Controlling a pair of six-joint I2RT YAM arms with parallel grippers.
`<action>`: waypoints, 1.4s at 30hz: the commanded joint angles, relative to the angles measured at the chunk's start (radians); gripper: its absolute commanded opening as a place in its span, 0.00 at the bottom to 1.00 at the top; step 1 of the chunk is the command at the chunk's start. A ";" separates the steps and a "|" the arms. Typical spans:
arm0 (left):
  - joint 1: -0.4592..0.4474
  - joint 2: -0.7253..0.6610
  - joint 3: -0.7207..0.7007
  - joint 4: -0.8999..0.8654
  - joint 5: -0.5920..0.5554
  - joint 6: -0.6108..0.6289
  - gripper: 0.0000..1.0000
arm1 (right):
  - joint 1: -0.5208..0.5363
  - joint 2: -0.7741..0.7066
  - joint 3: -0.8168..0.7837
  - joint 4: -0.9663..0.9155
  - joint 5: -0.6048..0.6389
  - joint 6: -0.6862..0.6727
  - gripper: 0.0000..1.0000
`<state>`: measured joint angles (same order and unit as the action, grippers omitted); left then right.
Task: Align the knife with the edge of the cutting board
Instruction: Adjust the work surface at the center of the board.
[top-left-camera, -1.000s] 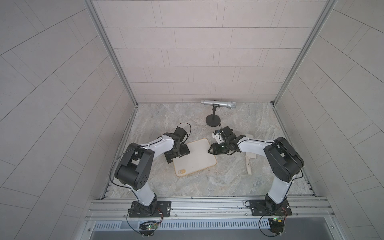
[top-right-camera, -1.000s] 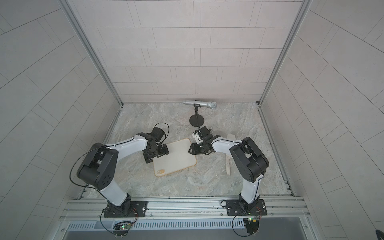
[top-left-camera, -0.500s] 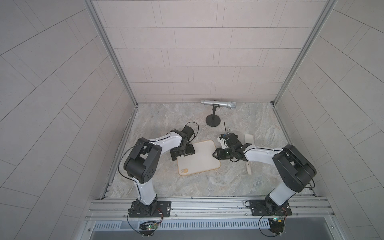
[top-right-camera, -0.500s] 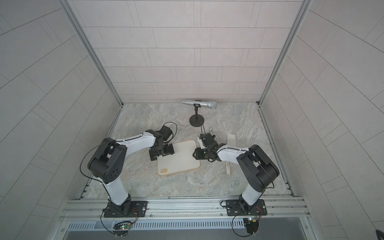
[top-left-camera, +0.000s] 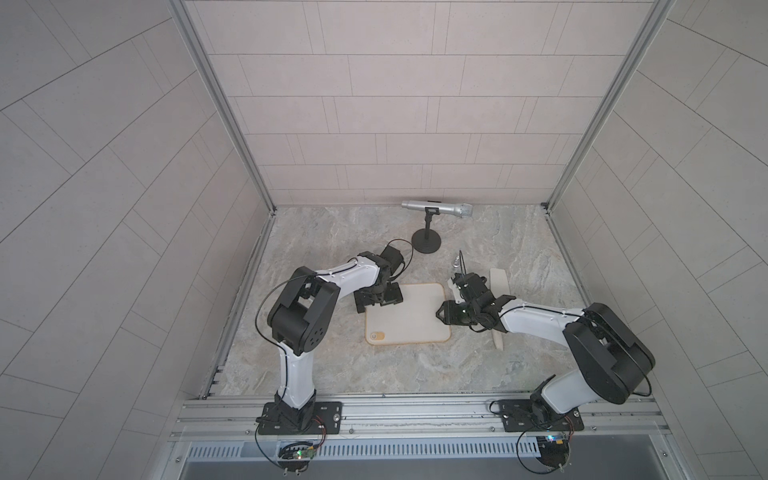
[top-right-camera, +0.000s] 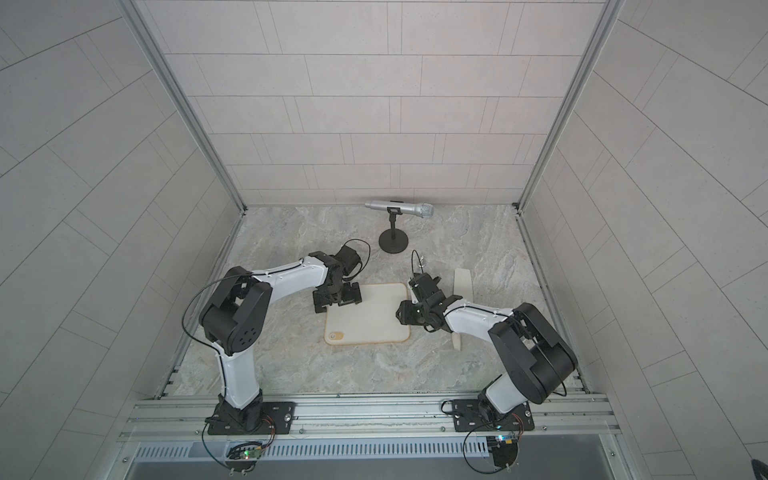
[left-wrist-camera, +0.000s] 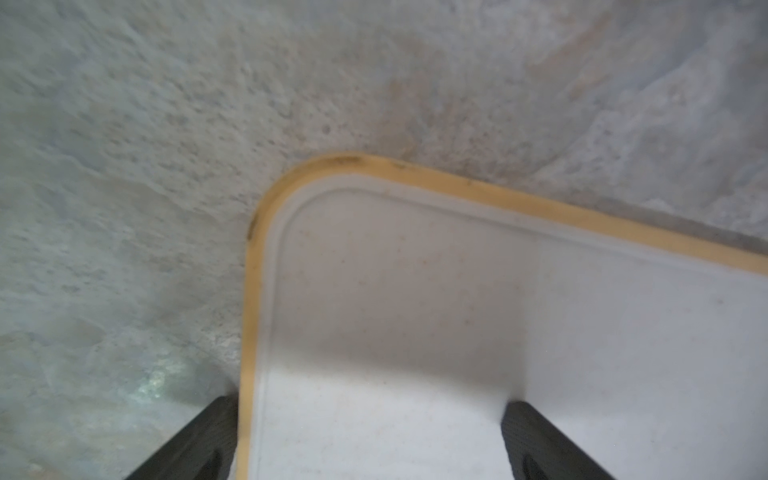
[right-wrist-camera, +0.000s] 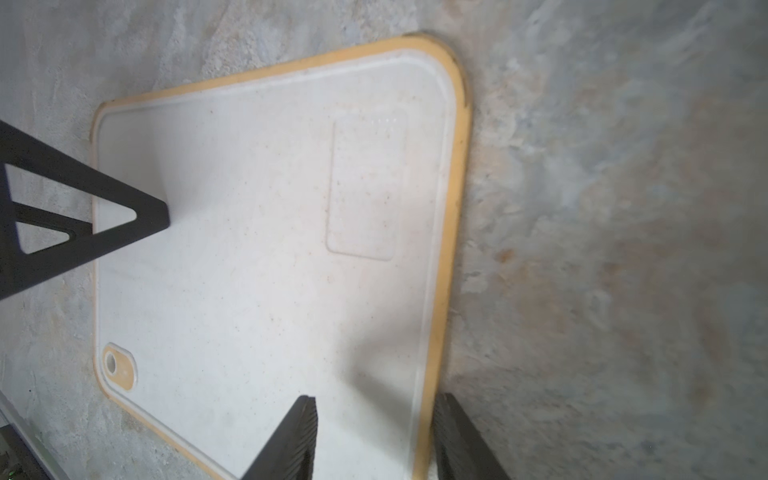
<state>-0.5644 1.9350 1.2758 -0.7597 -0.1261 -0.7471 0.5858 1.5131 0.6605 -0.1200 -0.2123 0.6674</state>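
Observation:
The cream cutting board lies flat on the marble floor, its oval hole at the near left corner. My left gripper is open at the far left corner, one finger on the board and one off its left rim. My right gripper is open across the board's right rim, one fingertip over the board and one over the floor. The pale knife lies right of the board, partly hidden under my right arm.
A silver microphone on a black round-based stand stands behind the board near the back wall. Tiled walls close in the floor on three sides. A metal rail runs along the front.
The board has slid to the right and turned from tilted to nearly square with the walls. Both grippers moved right with it, staying at its left and right edges.

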 joint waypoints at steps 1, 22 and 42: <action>-0.044 0.067 0.007 0.062 0.073 -0.029 1.00 | 0.021 0.005 -0.028 -0.022 -0.065 0.020 0.48; -0.049 0.024 0.009 0.032 0.079 0.008 1.00 | -0.055 -0.094 -0.088 -0.069 -0.130 -0.006 0.60; -0.028 -0.163 0.075 -0.075 0.128 0.093 1.00 | -0.188 -0.387 -0.054 -0.318 -0.203 -0.046 0.77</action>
<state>-0.6003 1.7992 1.3273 -0.7872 -0.0257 -0.6857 0.4114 1.1713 0.5819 -0.3630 -0.4118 0.6361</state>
